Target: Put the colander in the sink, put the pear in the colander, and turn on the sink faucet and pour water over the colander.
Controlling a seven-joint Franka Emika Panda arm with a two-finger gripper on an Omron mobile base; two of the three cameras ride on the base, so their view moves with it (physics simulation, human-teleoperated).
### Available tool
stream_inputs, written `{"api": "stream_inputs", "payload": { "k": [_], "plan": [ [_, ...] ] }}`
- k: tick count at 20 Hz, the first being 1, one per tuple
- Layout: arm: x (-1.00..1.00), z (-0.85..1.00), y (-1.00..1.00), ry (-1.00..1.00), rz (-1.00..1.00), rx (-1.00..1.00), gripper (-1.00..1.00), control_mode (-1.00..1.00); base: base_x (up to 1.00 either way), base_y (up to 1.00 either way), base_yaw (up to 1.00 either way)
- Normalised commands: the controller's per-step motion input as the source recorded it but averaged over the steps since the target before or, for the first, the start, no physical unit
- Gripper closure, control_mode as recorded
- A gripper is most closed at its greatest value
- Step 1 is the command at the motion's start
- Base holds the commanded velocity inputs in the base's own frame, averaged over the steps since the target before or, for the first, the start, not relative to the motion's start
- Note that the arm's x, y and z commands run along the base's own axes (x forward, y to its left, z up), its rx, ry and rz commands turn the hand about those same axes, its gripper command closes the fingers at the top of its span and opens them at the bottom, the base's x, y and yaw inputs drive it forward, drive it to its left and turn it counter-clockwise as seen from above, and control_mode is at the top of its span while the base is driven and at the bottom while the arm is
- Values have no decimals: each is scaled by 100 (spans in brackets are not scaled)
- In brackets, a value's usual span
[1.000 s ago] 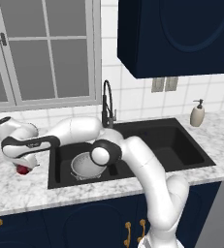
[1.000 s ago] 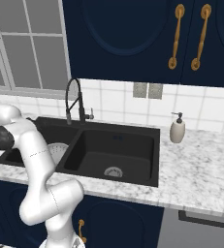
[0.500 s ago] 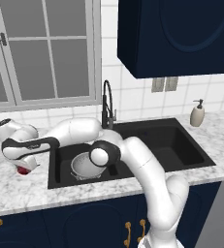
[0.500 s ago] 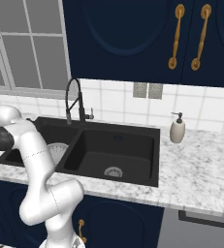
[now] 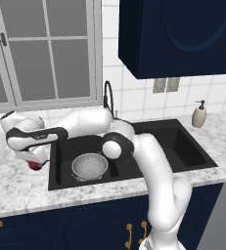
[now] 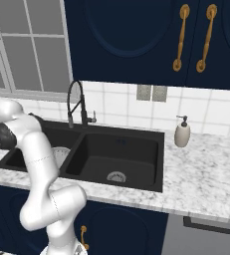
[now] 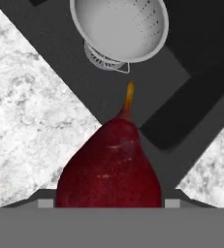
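The gripper (image 5: 34,162) is clamped half-open on the pear (image 7: 109,164) at the worktop's sink edge — ready to carry to the colander (image 5: 89,166) waiting in the left basin of the sink (image 5: 148,134).

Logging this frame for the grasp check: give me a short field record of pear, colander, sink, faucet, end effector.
pear: dark red, stem toward the colander, at the end effector, over the counter left of the sink
colander: upright in the left basin, empty
sink: black double basin, right basin empty
faucet: no water running
end effector: closed on the pear
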Motion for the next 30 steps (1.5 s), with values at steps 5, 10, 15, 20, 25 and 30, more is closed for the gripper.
{"api": "stream_inputs", "payload": {
  "k": [5, 10, 15, 20, 25, 30],
  "plan": [
    [-36, 0, -100, 0, 0, 0, 100, -100, 0, 0, 0],
    [17, 5, -100, -2, 0, 2, 100, -100, 0, 0, 0],
    [39, 7, -96, 0, 0, 7, 100, -100, 0, 0, 0],
    [41, 0, -62, 0, 1, 4, 100, -100, 0, 0, 0],
    [36, -12, -24, 0, 0, 1, 100, -100, 0, 0, 0],
    [9, -37, -10, 0, 0, 1, 100, -100, 0, 0, 0]
  ]
}}
